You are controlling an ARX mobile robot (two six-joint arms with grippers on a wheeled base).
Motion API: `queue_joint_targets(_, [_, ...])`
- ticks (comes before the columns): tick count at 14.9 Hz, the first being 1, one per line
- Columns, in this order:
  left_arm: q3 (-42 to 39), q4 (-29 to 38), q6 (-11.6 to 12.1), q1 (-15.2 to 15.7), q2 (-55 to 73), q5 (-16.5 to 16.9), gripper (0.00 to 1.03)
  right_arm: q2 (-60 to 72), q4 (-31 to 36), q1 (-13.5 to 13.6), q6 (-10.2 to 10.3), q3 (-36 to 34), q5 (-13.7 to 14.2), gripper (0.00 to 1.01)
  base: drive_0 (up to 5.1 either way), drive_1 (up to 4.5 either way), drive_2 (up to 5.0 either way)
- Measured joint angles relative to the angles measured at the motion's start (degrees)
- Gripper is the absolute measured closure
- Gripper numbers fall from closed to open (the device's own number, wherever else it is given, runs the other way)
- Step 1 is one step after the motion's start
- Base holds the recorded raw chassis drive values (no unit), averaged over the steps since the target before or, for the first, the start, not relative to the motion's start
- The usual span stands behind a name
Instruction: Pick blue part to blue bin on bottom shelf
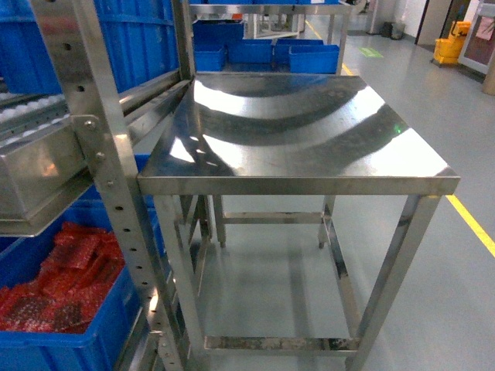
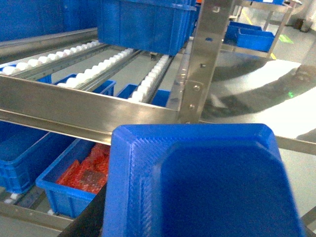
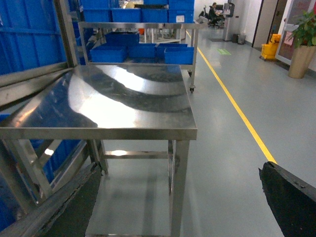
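The blue part (image 2: 197,182) fills the lower half of the left wrist view, close under the camera, so it appears to be carried by the left tool, though only one dark finger shows, at the lower left against the part's side, and I cannot tell whether that tool is pinching it or how its jaws stand. The pickup therefore looks done, and what is left is the lowering and the release into a bin. The part sits in front of and slightly below the flat front rail of the roller rack level (image 2: 84,106), not over any bin yet (it hides much of what lies beneath). Below that rail, the blue bin (image 2: 74,190) holding red wrapped pieces rests on the bottom shelf (image 2: 29,210), with another blue bin just beside it to the left; which of them is meant I cannot say from here. The part is a shallow, tray-like moulding in saturated blue, with a raised rim, chamfered corners, a smooth band along its border and a darker recessed centre; its near edge is blurred. In the head view the same bin of red pieces shows at lower left beside the perforated upright (image 1: 108,170), and the steel table (image 1: 302,182) stands bare-topped. In the right wrist view the right tool (image 3: 182,197) is spread wide, its two dark fingers at the lower corners with nothing between them, facing the table.
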Motion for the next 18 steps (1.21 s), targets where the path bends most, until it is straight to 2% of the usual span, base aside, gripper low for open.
queue_joint_targets(18, [0.0,0.3,0.0,0.0,-0.2,-0.1,0.60,0.0,-0.1,0.0,0.0,0.0,0.0,0.03,-4.9,2.38,2.4])
